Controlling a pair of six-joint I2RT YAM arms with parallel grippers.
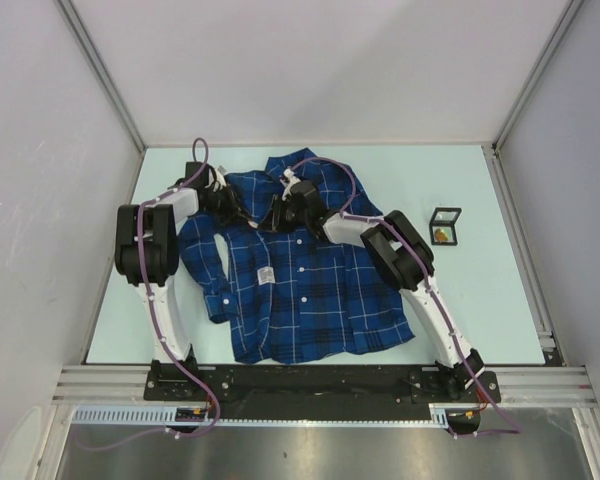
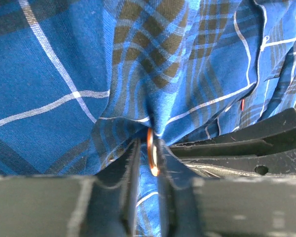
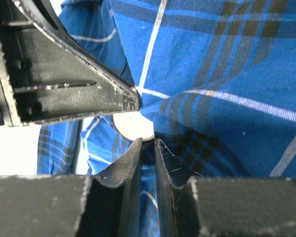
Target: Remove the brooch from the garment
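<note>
White walls box in a pale green worktop (image 1: 500,300). The shirt (image 1: 310,295) lies flat on it, front up, with the collar away from the arm bases. Both arms reach to the upper chest just beside the collar. That is where the brooch (image 2: 151,154) sits, a small round disc with a coppery rim and a pale face.

The left claw (image 2: 149,148) is nearly together with the disc's rim edge-on between its tips. Plaid is bunched around it, but the claw is slightly open around the brooch and opening, not pinching it. The right claw (image 3: 148,144) sits just beside the disc, its fingers drawn to a narrow slit with blue fabric showing in it. Whether it truly grips that fabric I cannot tell.

The step in hand looks like parting the disc from the cloth. To do it well, the right claw should anchor the fabric close to the disc. The left should then draw the brooch straight off, slowly and in a short pull. If the shirt tents up with it, the anchor is too slack or too far off. The disc is thin and probably slick, so a shallow tip grip may slip.

A small black box (image 1: 445,226) stands well apart on the right arm's side, likely the place to put the brooch.
</note>
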